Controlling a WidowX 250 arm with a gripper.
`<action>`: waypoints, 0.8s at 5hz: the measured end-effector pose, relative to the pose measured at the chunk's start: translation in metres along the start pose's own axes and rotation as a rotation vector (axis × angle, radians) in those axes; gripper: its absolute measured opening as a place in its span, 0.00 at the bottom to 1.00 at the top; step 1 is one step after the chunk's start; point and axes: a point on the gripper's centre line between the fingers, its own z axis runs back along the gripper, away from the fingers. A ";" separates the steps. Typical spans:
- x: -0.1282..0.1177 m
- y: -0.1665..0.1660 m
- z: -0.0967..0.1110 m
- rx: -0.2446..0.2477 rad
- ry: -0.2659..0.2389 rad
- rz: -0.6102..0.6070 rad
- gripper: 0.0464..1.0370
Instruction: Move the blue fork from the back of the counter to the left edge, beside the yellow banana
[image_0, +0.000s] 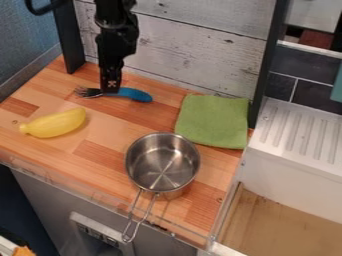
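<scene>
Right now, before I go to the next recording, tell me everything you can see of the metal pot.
The pot is round, open-topped and silvery, apparently stainless steel, with streaks of light across its inner base. A long handle of looped metal rod reaches past the wooden countertop's front edge. It stands upright on the wood, its rim close to the green cloth; whether they touch is unclear. The hand is well apart from it.

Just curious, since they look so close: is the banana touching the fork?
Apart. The camera view shows a strip of the wooden counter between the banana and the fork.
</scene>
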 end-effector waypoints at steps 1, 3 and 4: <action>0.006 0.006 -0.020 -0.032 0.017 0.001 0.96; 0.012 0.009 -0.042 -0.073 0.039 0.000 0.91; 0.013 0.011 -0.044 -0.043 0.023 0.009 0.62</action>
